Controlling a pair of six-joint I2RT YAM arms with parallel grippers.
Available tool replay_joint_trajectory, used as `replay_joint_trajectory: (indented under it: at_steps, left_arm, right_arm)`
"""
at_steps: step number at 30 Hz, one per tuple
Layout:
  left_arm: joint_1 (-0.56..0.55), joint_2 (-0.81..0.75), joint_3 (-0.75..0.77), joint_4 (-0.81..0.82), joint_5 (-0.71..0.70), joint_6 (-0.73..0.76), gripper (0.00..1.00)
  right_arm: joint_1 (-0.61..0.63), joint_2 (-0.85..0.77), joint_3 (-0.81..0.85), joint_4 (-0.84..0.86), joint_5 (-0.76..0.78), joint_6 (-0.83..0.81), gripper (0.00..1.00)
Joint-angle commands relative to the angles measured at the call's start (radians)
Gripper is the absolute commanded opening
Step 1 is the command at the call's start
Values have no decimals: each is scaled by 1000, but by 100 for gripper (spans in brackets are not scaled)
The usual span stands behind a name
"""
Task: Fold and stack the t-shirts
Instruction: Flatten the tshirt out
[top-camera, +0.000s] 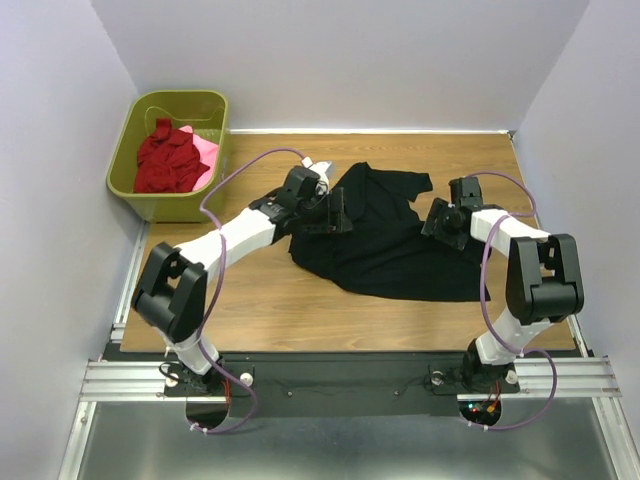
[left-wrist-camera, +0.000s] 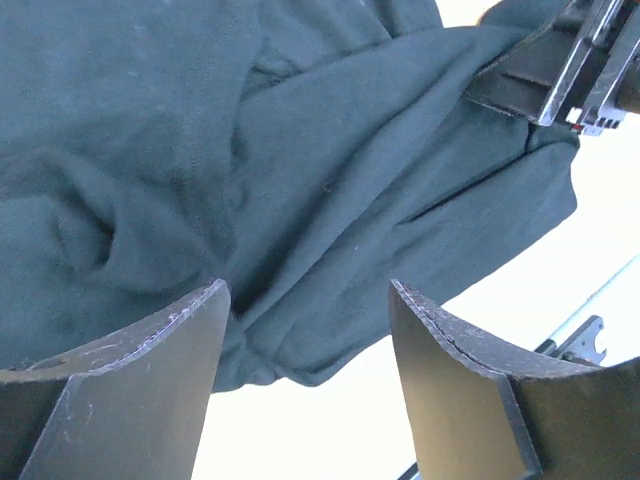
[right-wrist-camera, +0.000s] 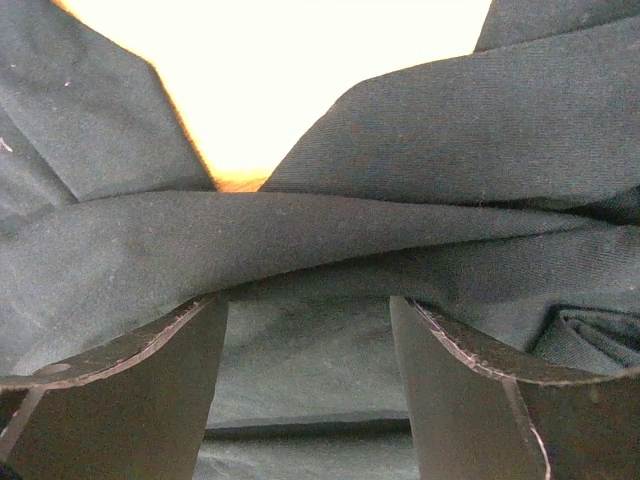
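The large black t-shirt (top-camera: 385, 245) lies crumpled on the wooden table (top-camera: 250, 310), between my two grippers. My left gripper (top-camera: 338, 213) is at the shirt's left edge. In the left wrist view it (left-wrist-camera: 310, 330) is open, with a rounded hem of the black shirt (left-wrist-camera: 300, 150) lying between the fingers (left-wrist-camera: 180, 380). My right gripper (top-camera: 438, 220) is at the shirt's right side. In the right wrist view it (right-wrist-camera: 308, 300) is open, its fingertips tucked under a fold of the black cloth (right-wrist-camera: 300, 240). A dark red shirt (top-camera: 165, 160) and a pink shirt (top-camera: 205, 150) lie in the basket.
The olive-green plastic basket (top-camera: 180, 207) stands at the table's back left corner. Purple walls close in the back and both sides. The right gripper's dark body (left-wrist-camera: 560, 70) shows at the top right of the left wrist view.
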Motion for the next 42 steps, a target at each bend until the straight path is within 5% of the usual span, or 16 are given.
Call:
replay_joint_trajectory:
  at_steps: [1,9,13,16,32,42]
  left_arm:
    - [37,-140,-86,34,-81,11,76]
    - [295,-276,-230,88,-14,99,83]
    - [391,-241,-308,204,214,86,82]
    - [396,-163,-322,268,324,74,82]
    - [413,95,-224,407,447,0,79]
    - [410,72,-224,471,515,-53,62]
  right_arm:
    - [-10,-45,-22,9,-66,-21,72]
    - [-10,-116,-53,8,-150,-35,71]
    - [-10,-154,-67,6,-162,-34,71]
    - [-10,-170,-74,6,-169,-34,71]
    - [-10,-170,-87,-2,-189,-34,72]
    - [-10,-162,-82,-2,-196,-34,72]
